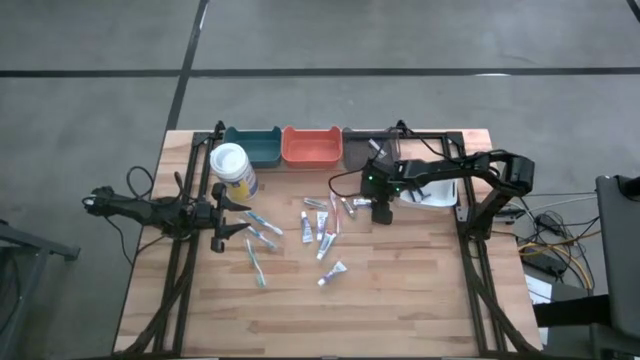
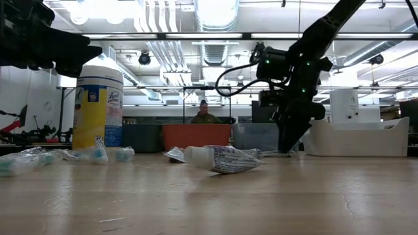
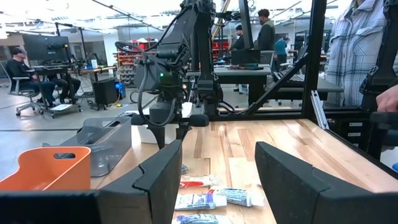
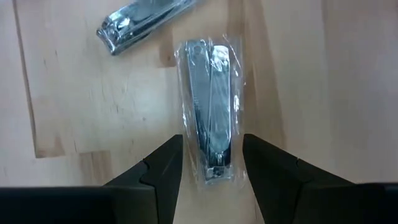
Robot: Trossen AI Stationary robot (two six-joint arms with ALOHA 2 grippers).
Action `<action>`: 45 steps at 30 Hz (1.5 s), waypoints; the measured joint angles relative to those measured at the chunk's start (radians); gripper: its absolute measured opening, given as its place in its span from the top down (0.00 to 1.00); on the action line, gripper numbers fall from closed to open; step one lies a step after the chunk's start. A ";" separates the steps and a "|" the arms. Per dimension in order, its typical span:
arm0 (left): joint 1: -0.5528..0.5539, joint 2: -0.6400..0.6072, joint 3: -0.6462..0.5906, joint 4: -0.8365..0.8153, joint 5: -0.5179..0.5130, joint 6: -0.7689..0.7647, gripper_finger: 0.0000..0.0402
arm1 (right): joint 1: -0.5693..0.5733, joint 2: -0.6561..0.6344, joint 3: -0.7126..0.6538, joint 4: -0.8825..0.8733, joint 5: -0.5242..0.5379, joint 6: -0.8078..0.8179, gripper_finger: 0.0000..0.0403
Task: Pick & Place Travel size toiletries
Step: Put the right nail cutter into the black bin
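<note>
Small white tubes point(image 1: 322, 243) and slim teal toothbrushes point(image 1: 257, 262) lie scattered flat on the middle of the wooden table. In the right wrist view, a silver nail clipper in a clear wrapper point(image 4: 210, 118) lies flat on the wood, and another wrapped clipper point(image 4: 142, 22) lies beyond it. My right gripper point(image 4: 212, 142) points down over the nearer clipper, open, one finger on either side of its near end; I cannot tell whether they touch it. My left gripper point(image 1: 232, 216) waits open at the table's left, level, facing the tubes point(image 3: 217, 198).
Teal point(image 1: 252, 145), orange point(image 1: 312, 146) and grey point(image 1: 365, 145) bins line the far edge, and a white bin point(image 1: 430, 190) sits under the right arm. A wipes canister point(image 1: 233, 170) stands near the left gripper. A small tube point(image 2: 222, 158) lies toward the near side. People stand in the room behind.
</note>
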 joint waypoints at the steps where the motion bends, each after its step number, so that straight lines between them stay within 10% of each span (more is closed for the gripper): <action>1: 0.000 0.000 0.000 0.000 0.000 0.000 0.48 | 0.000 0.000 -0.003 0.001 0.000 0.000 0.59; 45: 0.000 0.000 0.000 0.000 0.000 0.000 0.48 | 0.000 0.028 0.002 0.019 -0.058 0.005 0.85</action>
